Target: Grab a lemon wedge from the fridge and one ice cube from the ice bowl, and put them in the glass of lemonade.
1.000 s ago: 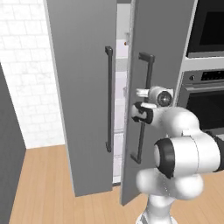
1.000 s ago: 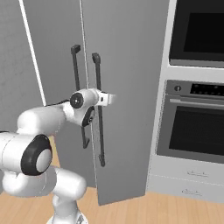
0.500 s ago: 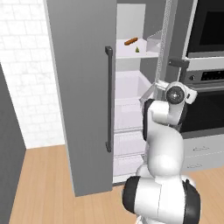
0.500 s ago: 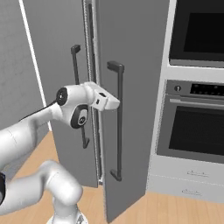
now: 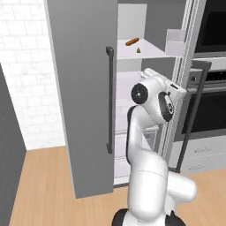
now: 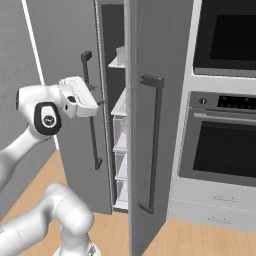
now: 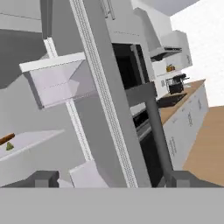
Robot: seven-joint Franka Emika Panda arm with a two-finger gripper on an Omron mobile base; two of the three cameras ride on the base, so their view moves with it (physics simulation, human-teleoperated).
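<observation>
A: Kitchen sim, wood floor, white brick wall at 9 o'clock in the left base view. Where's the fridge (image 5: 84,88)?

B: Dead centre, right door (image 6: 150,125) swung open, left door shut. White shelves and drawers visible inside.

A: Lemon wedge?

B: On the upper shelf (image 5: 145,50), tiny yellow-green bit, lemon wedge (image 5: 138,50), just beside the orange-brown sausage (image 5: 131,42) at its 5 o'clock. Hand view catches both at 9 o'clock (wedge (image 7: 9,146) under the sausage tip).

A: Claw state?

B: Claw (image 7: 109,179) fingers spread wide apart, nothing between them; the open door's edge and black bar handle (image 7: 155,131) run up the frame between the two tips. Ovens (image 6: 225,100) at 3 o'clock in the right base view.
</observation>
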